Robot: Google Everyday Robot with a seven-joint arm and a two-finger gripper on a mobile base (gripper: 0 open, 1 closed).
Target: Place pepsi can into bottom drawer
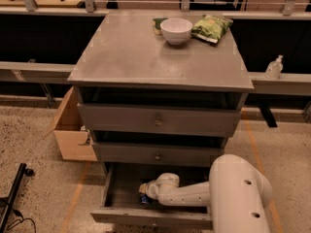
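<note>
The bottom drawer [150,216] is pulled open below the two closed grey drawers. My white arm reaches into it from the right. The gripper [145,192] is down inside the drawer at its middle, mostly hidden by the wrist. A small dark blue pepsi can [144,199] shows just under the gripper, low in the drawer. I cannot tell whether it rests on the drawer floor or is still held.
A white bowl [176,30] and a green chip bag [211,28] sit at the back of the cabinet top [146,57]. An open cardboard box [73,135] stands on the floor at the left. A white bottle [274,67] stands on the ledge at the right.
</note>
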